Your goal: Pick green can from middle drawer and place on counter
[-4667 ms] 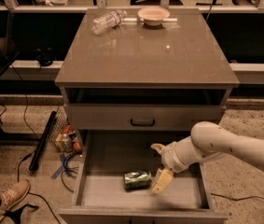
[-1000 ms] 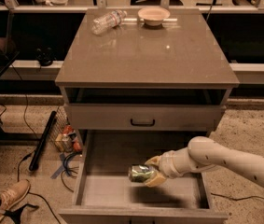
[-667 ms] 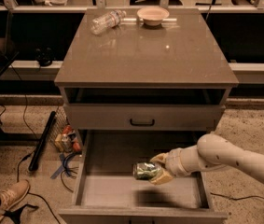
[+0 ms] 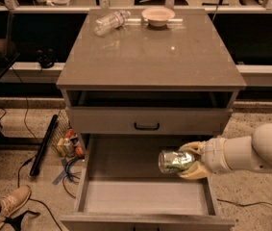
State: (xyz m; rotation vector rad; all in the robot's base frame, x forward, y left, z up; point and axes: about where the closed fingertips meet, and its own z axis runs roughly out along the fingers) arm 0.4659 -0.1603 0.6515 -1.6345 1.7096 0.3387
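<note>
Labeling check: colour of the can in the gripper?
Green can, silver end; gripper holds it over middle drawer; camera view.

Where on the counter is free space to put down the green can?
The counter is bare across its middle and front. Only the back edge is crowded: water bottle, bowl. The gripper holds the green can above the middle drawer.

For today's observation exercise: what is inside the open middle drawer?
The middle drawer shows bare floor where visible. The gripper, over its right side, holds the green can sideways, and together they cover the floor patch behind them.
</note>
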